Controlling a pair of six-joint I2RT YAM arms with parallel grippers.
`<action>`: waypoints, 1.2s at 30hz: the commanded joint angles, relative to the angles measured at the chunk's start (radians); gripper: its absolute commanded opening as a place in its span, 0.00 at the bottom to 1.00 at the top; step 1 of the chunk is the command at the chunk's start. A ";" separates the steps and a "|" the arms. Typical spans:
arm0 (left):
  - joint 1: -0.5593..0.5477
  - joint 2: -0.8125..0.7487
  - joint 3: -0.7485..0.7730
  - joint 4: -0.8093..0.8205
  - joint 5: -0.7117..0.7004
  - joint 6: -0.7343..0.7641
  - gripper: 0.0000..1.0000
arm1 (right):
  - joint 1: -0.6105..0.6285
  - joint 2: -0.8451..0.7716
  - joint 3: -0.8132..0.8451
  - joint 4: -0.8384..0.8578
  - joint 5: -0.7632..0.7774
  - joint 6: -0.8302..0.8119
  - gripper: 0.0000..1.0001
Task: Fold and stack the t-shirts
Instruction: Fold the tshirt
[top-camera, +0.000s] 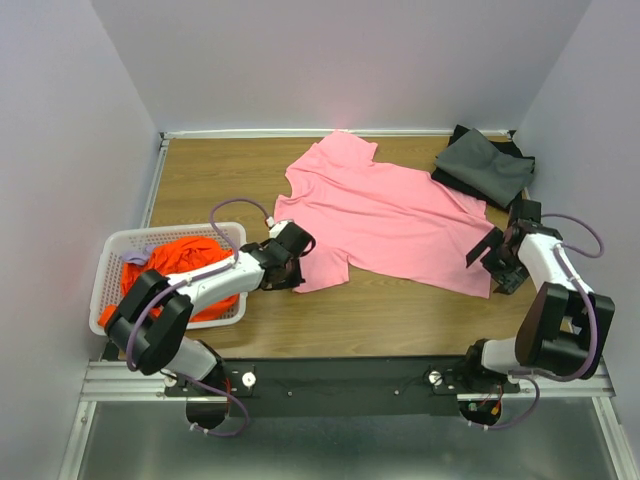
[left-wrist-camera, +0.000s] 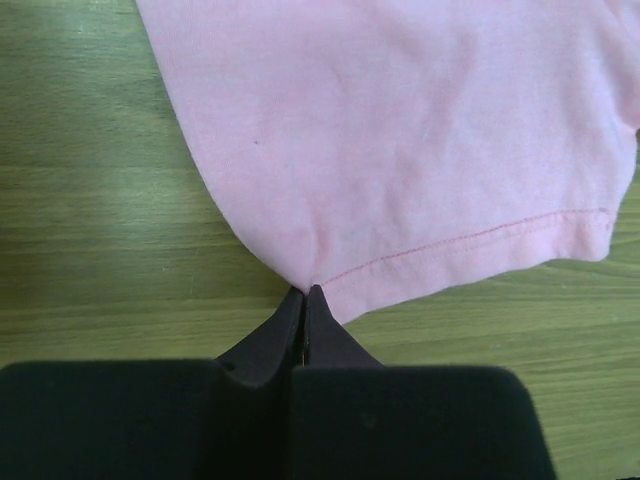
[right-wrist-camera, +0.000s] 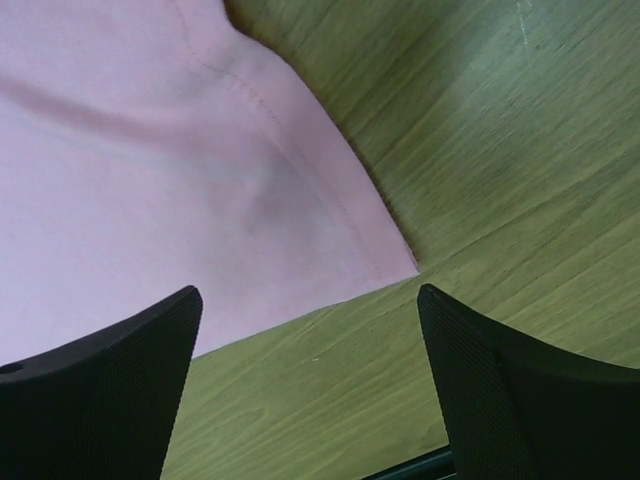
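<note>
Holding the orange t-shirt (top-camera: 182, 260), the basket (top-camera: 102, 287) sits left of the pink t-shirt (top-camera: 385, 215).

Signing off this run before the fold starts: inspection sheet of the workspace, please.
Surface: wooden table.
Job's things: pink t-shirt spread mid-table; orange t-shirt crumpled in white basket; dark grey shirts folded, far right corner.
Clutter: only that basket, near left.
Grippers: left gripper, fingers shut on pink t-shirt's hem corner; right gripper open at another hem corner.
Cables: lilac cables looped on both arms.
Surroundings: pale walls on three sides.
</note>
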 joint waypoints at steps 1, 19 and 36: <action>-0.009 -0.060 0.021 0.001 0.021 0.029 0.00 | -0.025 0.062 -0.016 -0.036 0.008 0.044 0.92; 0.004 -0.074 0.074 -0.039 0.036 0.101 0.00 | -0.050 0.139 -0.049 -0.015 0.125 0.186 0.61; 0.033 -0.071 0.143 -0.091 0.043 0.139 0.00 | -0.060 0.132 -0.059 -0.024 0.136 0.188 0.28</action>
